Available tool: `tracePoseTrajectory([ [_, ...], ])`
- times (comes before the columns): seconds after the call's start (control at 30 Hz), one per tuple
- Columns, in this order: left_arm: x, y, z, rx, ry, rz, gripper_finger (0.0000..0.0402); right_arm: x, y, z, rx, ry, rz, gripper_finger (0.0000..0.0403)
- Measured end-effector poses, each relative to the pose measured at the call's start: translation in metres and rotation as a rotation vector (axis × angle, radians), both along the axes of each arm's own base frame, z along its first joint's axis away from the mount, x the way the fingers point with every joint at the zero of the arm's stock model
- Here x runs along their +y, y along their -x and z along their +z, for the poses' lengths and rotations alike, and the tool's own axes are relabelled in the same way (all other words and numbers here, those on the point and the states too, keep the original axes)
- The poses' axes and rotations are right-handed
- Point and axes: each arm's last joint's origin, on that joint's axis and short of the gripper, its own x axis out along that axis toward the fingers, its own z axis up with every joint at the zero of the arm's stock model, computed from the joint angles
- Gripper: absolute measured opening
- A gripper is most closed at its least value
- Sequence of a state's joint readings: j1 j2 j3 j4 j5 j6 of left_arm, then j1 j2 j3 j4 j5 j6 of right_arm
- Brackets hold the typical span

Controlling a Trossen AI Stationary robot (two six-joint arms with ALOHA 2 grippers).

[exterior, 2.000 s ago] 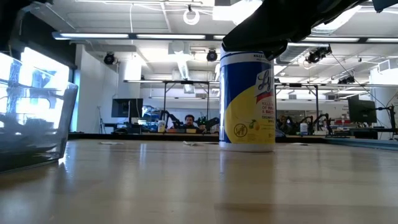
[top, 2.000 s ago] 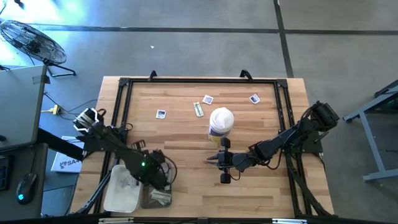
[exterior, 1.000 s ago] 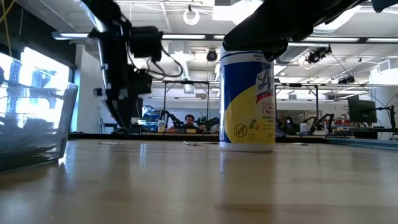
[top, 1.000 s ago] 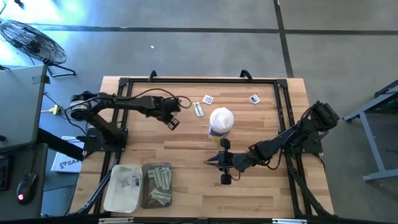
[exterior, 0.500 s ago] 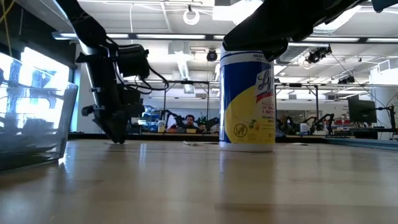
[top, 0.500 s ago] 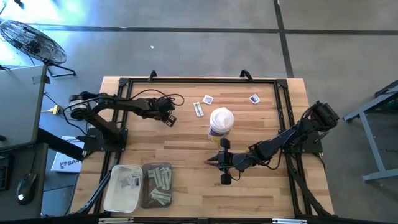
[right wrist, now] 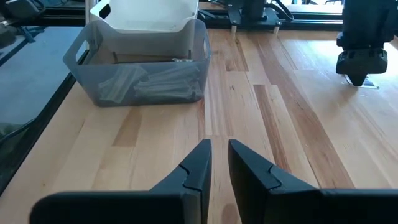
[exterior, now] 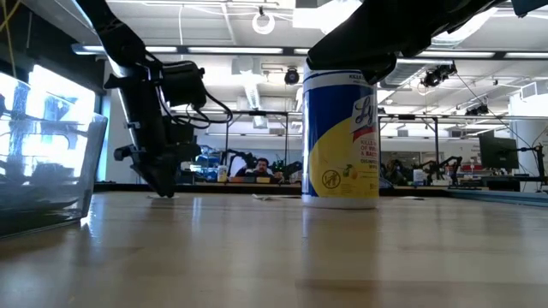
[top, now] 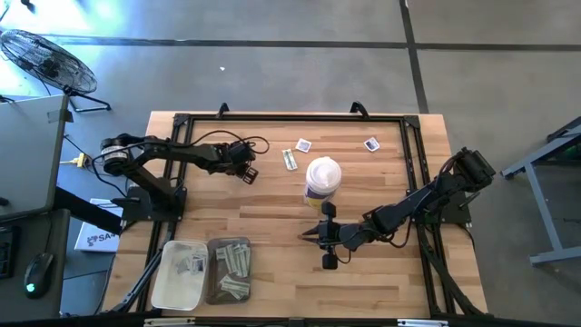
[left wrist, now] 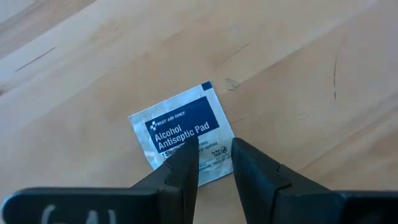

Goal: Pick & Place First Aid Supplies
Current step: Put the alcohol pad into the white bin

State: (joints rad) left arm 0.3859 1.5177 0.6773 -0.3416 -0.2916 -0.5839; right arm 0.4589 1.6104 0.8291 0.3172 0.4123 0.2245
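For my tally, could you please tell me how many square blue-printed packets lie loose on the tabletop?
3: one packet under the left end effector, a second beside the strip, a third farther right; the bins may hold more.

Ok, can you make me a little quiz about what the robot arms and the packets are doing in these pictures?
1. True or false: the left gripper is over a square packet printed "Alcohol Antiseptic Pad".
2. Which bin holds the narrow strips? A) white bin B) clear bin C) neither
3. Fill in: the right gripper waits beside the ______.

Key: 1 true. 2 B. 3 canister.
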Motion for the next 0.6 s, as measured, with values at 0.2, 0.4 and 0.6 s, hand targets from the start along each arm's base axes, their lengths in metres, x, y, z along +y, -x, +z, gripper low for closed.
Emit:
tracePoseTrajectory([
  [0.2, 0.000, 0.000, 0.008, -0.001, -0.004, -0.005, 0.0088, 0.000, 0.000, 0.000, 0.000, 0.004, 0.002, 0.0047],
  [0.4, -0.006, -0.006, 0.020, -0.054, -0.027, -0.017, 0.0088, 0.000, 0.000, 0.000, 0.000, 0.006, -0.002, 0.0047],
  [0.6, -0.008, -0.001, 0.009, -0.036, -0.008, 0.015, 0.0088, 0.000, 0.000, 0.000, 0.000, 0.006, -0.001, 0.0048],
])
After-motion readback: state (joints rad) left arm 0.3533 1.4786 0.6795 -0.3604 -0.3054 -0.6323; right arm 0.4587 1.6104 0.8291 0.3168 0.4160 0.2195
